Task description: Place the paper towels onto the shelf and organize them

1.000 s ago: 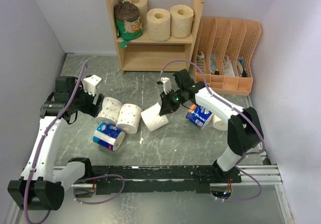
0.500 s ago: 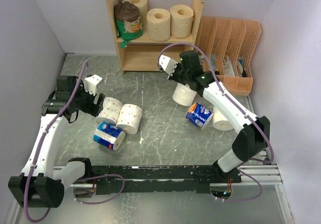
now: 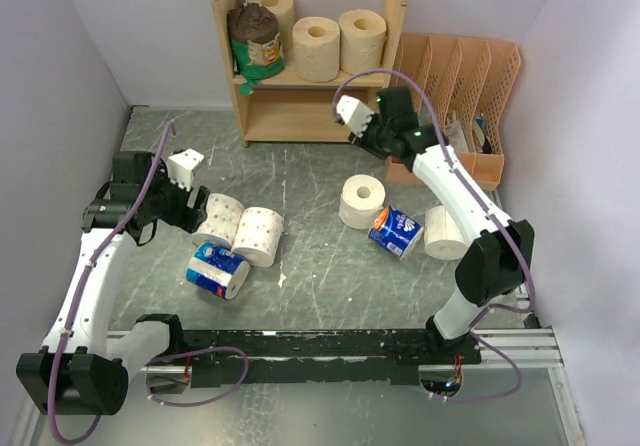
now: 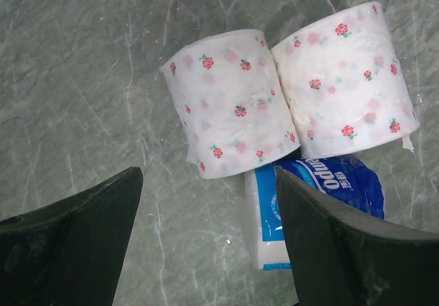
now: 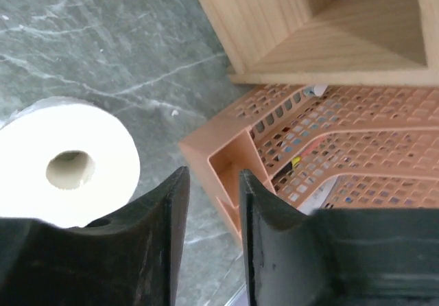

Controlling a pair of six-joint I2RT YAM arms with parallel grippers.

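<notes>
Paper towels, from the top camera: four standing on the upper tier of the light wooden open shelf (image 3: 300,116), namely a green-and-brown wrapped roll (image 3: 256,38) and three tan rolls (image 3: 271,8) (image 3: 316,46) (image 3: 362,40). Lying on the grey marbled counter (image 3: 300,176): two white floral rolls (image 3: 222,219) (image 3: 259,236) touching side by side, a blue-wrapped roll (image 3: 216,270) just beside them, a plain white roll (image 3: 361,201) standing on end, a second blue-wrapped roll (image 3: 396,231) and another white roll (image 3: 443,232). Hovering at the first floral roll, the left hand (image 3: 195,206). Hanging near the peach-orange slotted plastic organizer (image 3: 455,76), the right hand (image 3: 372,144).

Looking down from the left wrist: left hand (image 4: 208,175) spreading wide and gripping nothing, framing both floral rolls (image 4: 230,103) (image 4: 343,79), with the blue-wrapped roll (image 4: 322,189) lying against them.

Looking down from the right wrist: right hand (image 5: 209,182) parting only narrowly and pinching nothing, pointing at the organizer's corner (image 5: 226,155), with the plain white roll (image 5: 68,165) lying left and the shelf's base (image 5: 288,38) showing above.
</notes>
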